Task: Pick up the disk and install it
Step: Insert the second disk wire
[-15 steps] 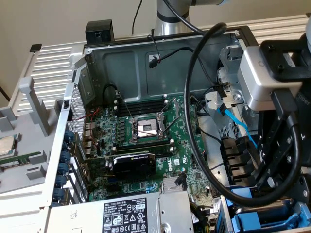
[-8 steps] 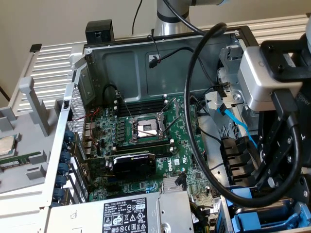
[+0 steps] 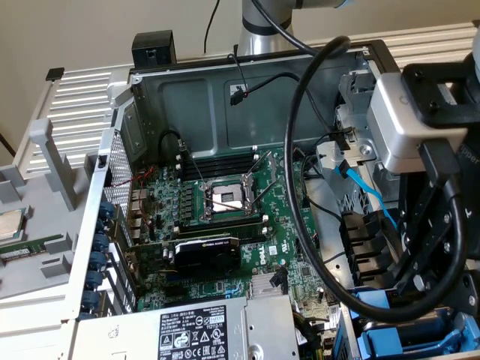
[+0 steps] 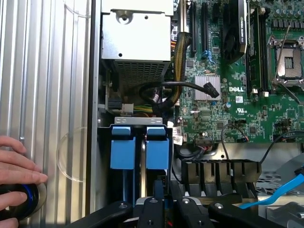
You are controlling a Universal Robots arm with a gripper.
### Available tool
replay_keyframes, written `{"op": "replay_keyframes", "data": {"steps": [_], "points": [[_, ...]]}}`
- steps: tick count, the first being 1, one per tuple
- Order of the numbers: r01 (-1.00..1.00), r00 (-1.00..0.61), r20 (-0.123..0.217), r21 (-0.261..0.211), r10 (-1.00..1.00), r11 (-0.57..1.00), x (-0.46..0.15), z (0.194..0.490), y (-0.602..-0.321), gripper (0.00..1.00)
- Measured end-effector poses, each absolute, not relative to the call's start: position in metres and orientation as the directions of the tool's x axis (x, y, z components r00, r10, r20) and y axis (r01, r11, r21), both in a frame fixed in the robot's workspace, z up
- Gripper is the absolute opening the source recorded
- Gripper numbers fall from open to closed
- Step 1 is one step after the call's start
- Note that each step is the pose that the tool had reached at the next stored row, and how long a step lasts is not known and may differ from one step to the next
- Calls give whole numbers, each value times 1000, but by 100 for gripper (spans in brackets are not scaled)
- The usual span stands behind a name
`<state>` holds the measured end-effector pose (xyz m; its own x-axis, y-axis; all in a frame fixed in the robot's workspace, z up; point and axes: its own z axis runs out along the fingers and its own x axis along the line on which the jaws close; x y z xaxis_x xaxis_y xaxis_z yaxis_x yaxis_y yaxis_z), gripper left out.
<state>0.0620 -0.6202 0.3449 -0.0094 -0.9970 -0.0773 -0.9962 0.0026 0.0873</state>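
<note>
Two blue carrier frames stand side by side in the drive bay at the case's edge, one [image 4: 122,147] beside the other [image 4: 157,147]. I take the one under my gripper [image 4: 164,203] for the disk's carrier; its metal body is hidden in the slot. My black fingers stand close together, shut, just over that carrier, and I cannot tell whether they touch it. In the exterior view my wrist [image 3: 420,112] hangs over the blue bay [image 3: 420,341] at the exterior view's lower right, behind thick black cables [image 3: 300,187].
The open case holds the green motherboard [image 3: 225,225] with an open processor socket [image 3: 225,199], a black graphics card [image 3: 206,253] and the grey power-supply box [image 3: 210,330]. A blue flat cable [image 4: 280,190] runs near the bay. A person's hand [image 4: 16,164] rests on a black round object [image 4: 19,199] on the ribbed table.
</note>
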Motion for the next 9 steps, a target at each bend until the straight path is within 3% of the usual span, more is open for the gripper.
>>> {"op": "replay_keyframes", "data": {"steps": [9], "points": [[-996, -9, -77, 87, -997, 3, 63, 344, -621, 16]]}}
